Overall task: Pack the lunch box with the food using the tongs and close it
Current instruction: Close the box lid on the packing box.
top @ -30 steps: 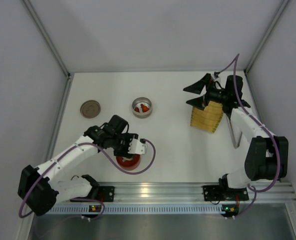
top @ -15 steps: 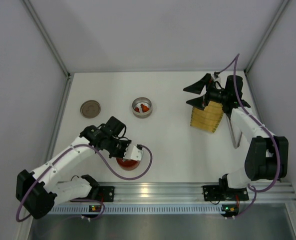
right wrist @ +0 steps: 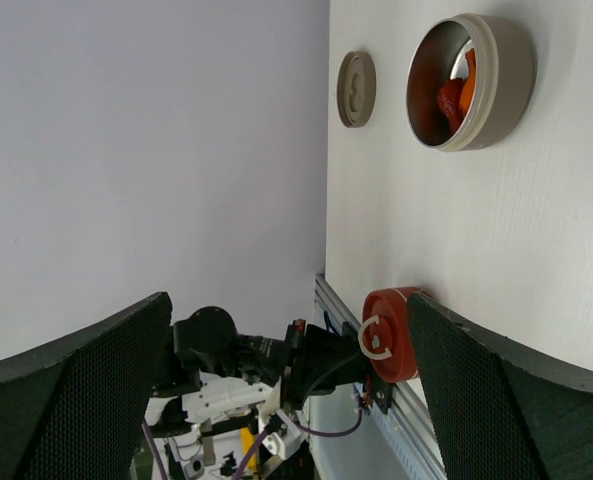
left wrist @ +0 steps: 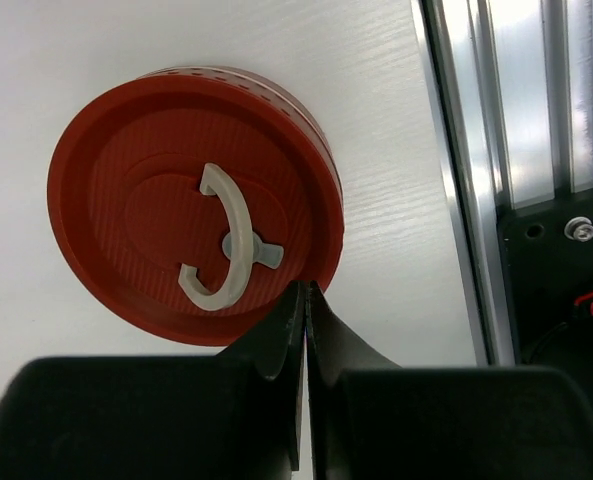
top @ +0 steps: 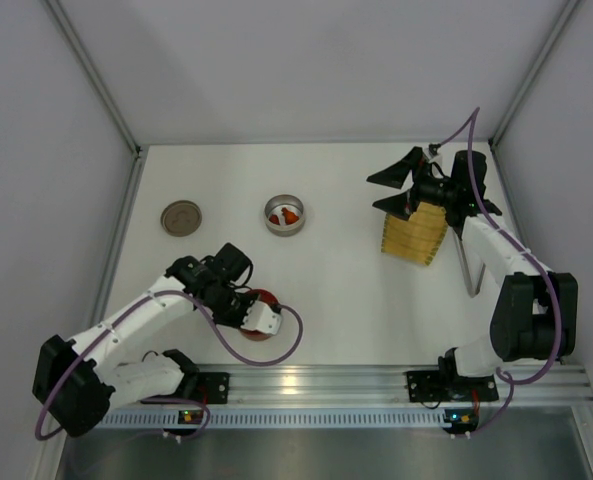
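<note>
Left wrist view: the left tool [left wrist: 305,290] is clenched, empty, just beside the red lid [left wrist: 126,180]. It looks rigid, light, slick; best taken by its pale loop handle [left wrist: 232,205].

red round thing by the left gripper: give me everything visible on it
The red tub is a short, round, plastic-looking puck with a stepped, finely ribbed top and a row of pale dashes around its side wall. A pale curved handle stands up as an arch by a small grey tab. It sits flat on the white table, close to the aluminium rail. The left gripper is shut with its tips at the near rim; contact is unclear.
</note>
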`<state>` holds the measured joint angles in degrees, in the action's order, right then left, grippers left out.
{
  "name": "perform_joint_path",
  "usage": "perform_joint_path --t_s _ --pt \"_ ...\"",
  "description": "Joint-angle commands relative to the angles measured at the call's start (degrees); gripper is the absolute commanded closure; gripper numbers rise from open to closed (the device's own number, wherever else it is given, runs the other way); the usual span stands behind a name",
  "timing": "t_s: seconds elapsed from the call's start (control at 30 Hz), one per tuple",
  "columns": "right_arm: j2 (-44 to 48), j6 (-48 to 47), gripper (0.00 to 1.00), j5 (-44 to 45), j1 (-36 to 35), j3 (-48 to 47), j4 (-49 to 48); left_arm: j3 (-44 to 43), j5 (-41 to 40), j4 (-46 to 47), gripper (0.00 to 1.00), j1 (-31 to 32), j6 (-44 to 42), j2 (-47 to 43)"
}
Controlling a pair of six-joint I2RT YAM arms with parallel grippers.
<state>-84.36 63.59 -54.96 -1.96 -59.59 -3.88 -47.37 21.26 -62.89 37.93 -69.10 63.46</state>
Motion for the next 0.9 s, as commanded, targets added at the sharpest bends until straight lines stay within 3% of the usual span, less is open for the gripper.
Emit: perform_joint_path --t_s 0.0,0.1,0.33,0.5,0.67,0.8,0.87 --pt "1.7 -0.8 0.01 -0.4 1.0 0.0 -3.8 2.0 -0.7 6.0 0.97 0.0 0.5 -1.4" --pt "1.8 -0.8 0.01 -0.4 1.0 0.0 -3.8 2.6 -1.0 8.4 0.94 0.0 1.4 -0.4" --pt "1.9 -1.0 0.01 -0.5 1.1 0.1 -3.5 2.8 -1.0 11.7 0.77 0.0 2.7 -0.8" --pt "1.7 -0.8 0.01 -0.5 1.0 0.1 -3.7 2.8 -1.3 12.4 0.49 0.0 2.7 -1.2" --pt "1.8 -1.0 0.01 -0.4 1.0 0.2 -3.7 2.7 -1.1 14.5 0.27 0.0 4.3 -0.8" --pt "1.8 -1.7 0.01 -0.5 1.1 -0.3 -3.1 0.1 0.4 15.4 0.29 -0.8 9.0 -0.1" --pt "1.7 -3.8 0.01 -0.4 1.1 -1.0 -1.4 -3.9 1.6 17.7 0.34 -3.7 16.1 0.9"
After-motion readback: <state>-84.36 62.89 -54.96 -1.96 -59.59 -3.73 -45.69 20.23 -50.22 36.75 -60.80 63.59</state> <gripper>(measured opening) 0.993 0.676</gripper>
